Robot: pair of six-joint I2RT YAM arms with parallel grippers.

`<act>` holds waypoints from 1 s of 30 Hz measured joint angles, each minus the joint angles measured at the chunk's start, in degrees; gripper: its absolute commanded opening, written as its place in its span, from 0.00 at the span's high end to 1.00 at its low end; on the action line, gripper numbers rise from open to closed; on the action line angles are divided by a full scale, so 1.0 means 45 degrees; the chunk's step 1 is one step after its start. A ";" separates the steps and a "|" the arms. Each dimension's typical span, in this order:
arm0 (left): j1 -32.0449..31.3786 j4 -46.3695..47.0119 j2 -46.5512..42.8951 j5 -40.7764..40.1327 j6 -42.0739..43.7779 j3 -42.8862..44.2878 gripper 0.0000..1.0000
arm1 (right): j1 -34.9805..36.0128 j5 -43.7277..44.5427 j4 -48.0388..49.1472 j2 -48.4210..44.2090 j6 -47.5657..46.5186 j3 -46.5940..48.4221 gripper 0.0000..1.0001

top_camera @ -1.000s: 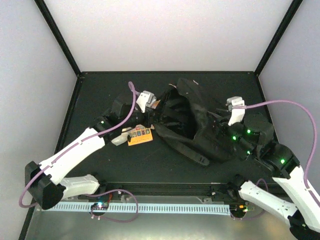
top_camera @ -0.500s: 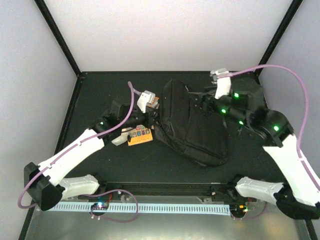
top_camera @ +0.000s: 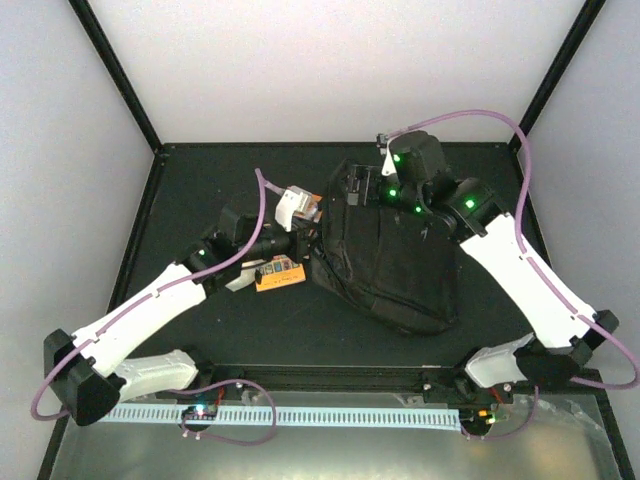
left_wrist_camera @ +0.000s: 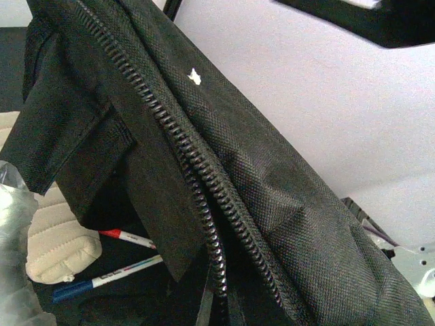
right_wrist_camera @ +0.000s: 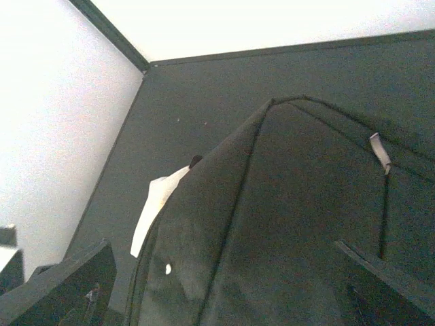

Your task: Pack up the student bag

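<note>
The large black fabric backpack (top_camera: 390, 260) lies in the middle of the dark table (top_camera: 200, 180). The left pincer (top_camera: 306, 240) is closed tight at its left edge, beside the zip; whether it pinches fabric cannot be told. The right pincer (right_wrist_camera: 221, 272) stands wide over the backpack's far end. A small orange box (top_camera: 281, 272) lies just left of the backpack.
</note>
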 measured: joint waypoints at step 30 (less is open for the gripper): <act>-0.0146 -0.0029 -0.0437 0.0097 0.0447 -0.0238 0.99 | -0.1083 -0.2511 0.2497 0.1525 0.2254 -0.1224 0.44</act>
